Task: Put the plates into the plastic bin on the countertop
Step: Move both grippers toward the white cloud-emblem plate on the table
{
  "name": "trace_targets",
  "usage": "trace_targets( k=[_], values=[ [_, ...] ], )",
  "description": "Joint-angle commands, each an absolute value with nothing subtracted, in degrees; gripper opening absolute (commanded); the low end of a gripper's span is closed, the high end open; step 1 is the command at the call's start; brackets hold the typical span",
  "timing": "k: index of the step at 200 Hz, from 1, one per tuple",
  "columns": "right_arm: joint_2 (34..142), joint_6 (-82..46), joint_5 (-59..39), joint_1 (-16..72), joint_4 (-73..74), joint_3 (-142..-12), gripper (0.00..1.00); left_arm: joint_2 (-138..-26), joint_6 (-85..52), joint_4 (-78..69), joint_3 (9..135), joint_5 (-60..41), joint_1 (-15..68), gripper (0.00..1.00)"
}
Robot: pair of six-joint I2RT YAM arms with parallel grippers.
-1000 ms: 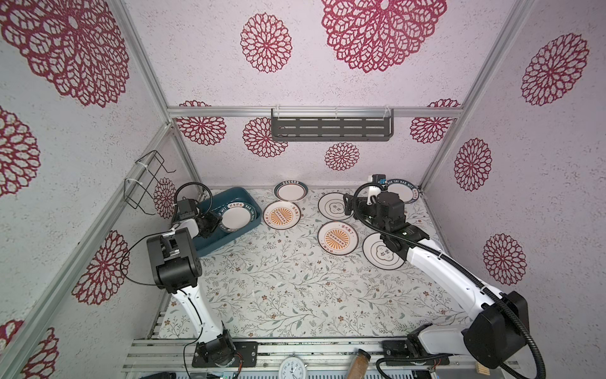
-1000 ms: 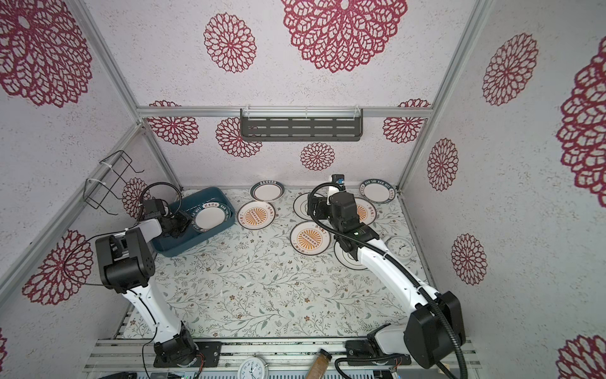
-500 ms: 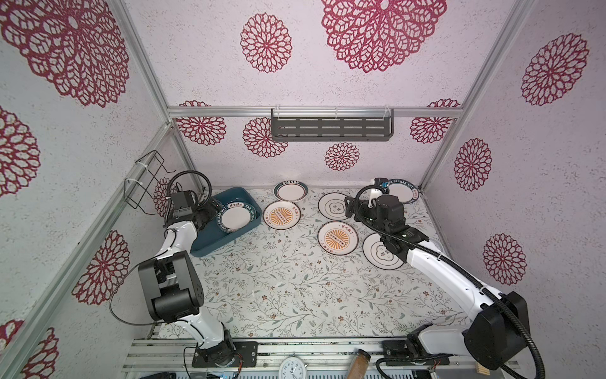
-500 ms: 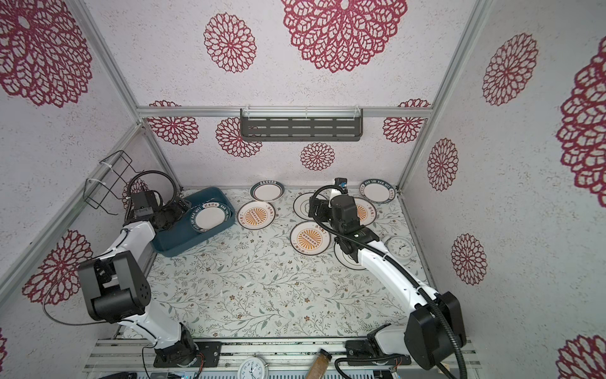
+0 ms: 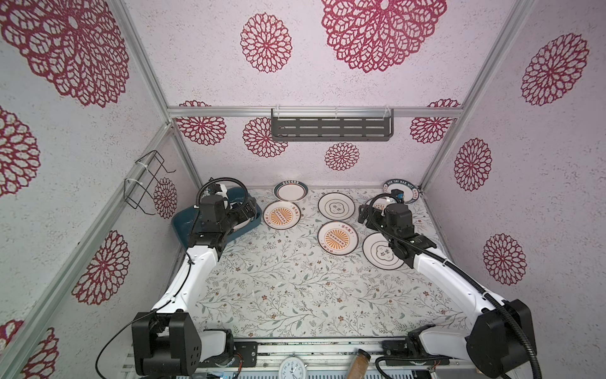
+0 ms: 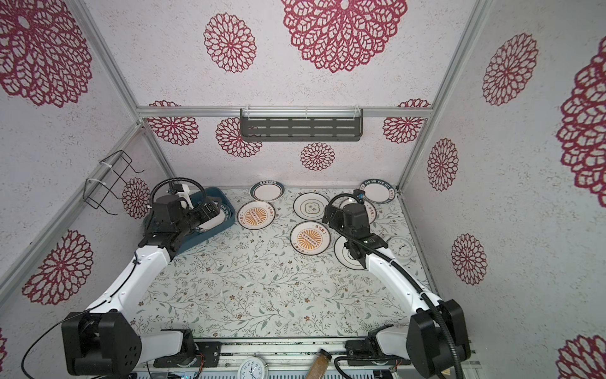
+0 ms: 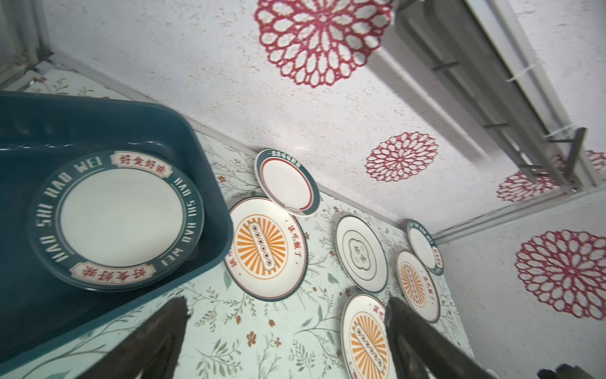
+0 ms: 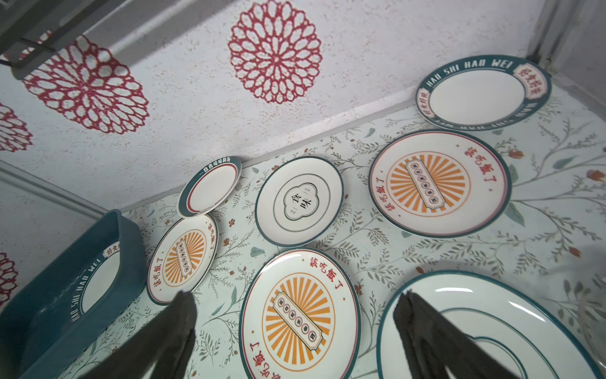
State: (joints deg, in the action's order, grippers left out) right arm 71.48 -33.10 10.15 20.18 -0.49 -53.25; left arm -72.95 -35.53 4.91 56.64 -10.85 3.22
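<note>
The dark teal plastic bin [image 5: 183,223] [image 7: 108,118] stands at the back left of the leafy countertop [image 5: 295,288]. In it lies a lettered teal-rimmed plate [image 7: 121,216] on top of another. My left gripper [image 5: 248,210] [image 7: 285,315] hovers open and empty over the bin's right end. Several plates lie on the countertop: a sunburst one [image 5: 282,215], a teal-rimmed one [image 5: 291,191], a black-ringed one [image 5: 336,205] and a second sunburst one [image 5: 337,238] [image 8: 300,315]. My right gripper [image 5: 362,215] [image 8: 296,302] hangs open above that second sunburst plate, holding nothing.
More plates sit at the right: a black-ringed one [image 5: 382,254], a sunburst one [image 8: 439,183] and a teal-rimmed one [image 5: 401,192] in the back corner. A small white clock [image 6: 400,246] lies by the right wall. A grey shelf [image 5: 331,128] and a wire rack [image 5: 147,183] hang on the walls.
My left gripper has opened and drawn up and to the right from inside the bin, its elbow drawing back. The right gripper has shifted slightly.
</note>
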Motion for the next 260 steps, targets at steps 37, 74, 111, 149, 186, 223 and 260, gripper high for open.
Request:
trace_targets(
  k=[37, 74, 111, 149, 186, 223, 260],
  values=[
    [64.3, -44.3, 6.6, 11.3, -3.2, -43.7, 0.99, -71.4, -37.8, -1.6, 54.8, -6.6, 13.9, 0.97],
    [62.8, -48.3, 4.9, 7.6, -4.5, -37.6, 0.99, -72.1, -39.9, -2.9, 53.4, -5.1, 18.2, 0.97],
    [63.4, -52.5, -1.4, 3.6, -0.2, -31.6, 0.98, -72.8, -41.3, -5.4, 52.6, -5.6, 21.3, 0.97],
    [63.0, -56.1, -1.1, 1.6, 0.4, -27.1, 0.94, -74.7, -40.7, -6.7, 53.5, -5.3, 24.8, 0.97],
    [60.9, -56.1, 1.8, 0.8, -2.9, -25.5, 0.94, -77.9, -41.8, -9.4, 54.1, -5.9, 27.7, 0.97],
    [62.7, -56.7, -2.3, -0.7, 3.5, -22.8, 0.85, -82.9, -44.0, -12.9, 55.7, -7.9, 30.4, 0.97],
    [65.7, -57.4, -2.5, -1.1, 7.3, -21.4, 0.78, -87.8, -43.9, -13.1, 58.4, -8.3, 32.9, 0.97]
  ],
)
